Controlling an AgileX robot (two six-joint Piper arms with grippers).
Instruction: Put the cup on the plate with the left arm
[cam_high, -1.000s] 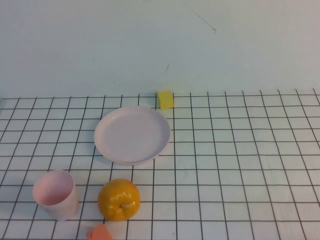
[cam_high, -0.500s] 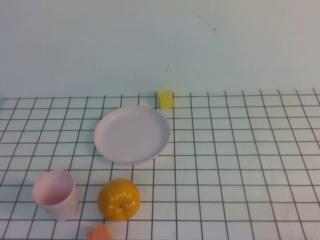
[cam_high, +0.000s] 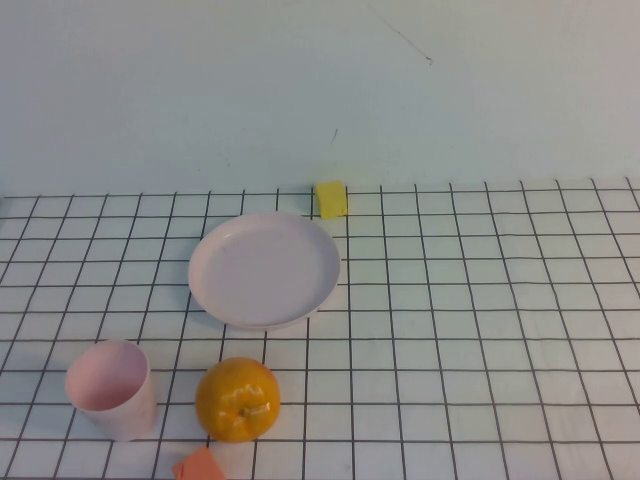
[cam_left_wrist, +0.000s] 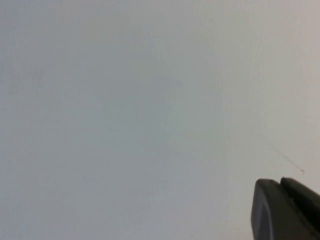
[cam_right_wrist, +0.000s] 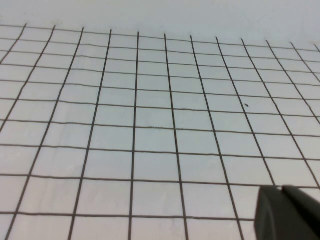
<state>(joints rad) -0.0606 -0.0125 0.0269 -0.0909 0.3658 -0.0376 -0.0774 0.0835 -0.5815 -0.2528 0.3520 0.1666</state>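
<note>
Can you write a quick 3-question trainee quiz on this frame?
1. True or false: the cup already sits on the plate.
2. What lies right beside the cup, on its right? A) yellow block B) orange C) plate
3. Fill in: the yellow block sits at the plate's ___ edge, near the wall.

Key: 1. False; the cup stands upright on the table, nearer the robot than the plate. 2. B, the orange. 3. Far. Neither the left gripper nor the right gripper appears in the high view; only a dark corner shows in each wrist view.
</note>
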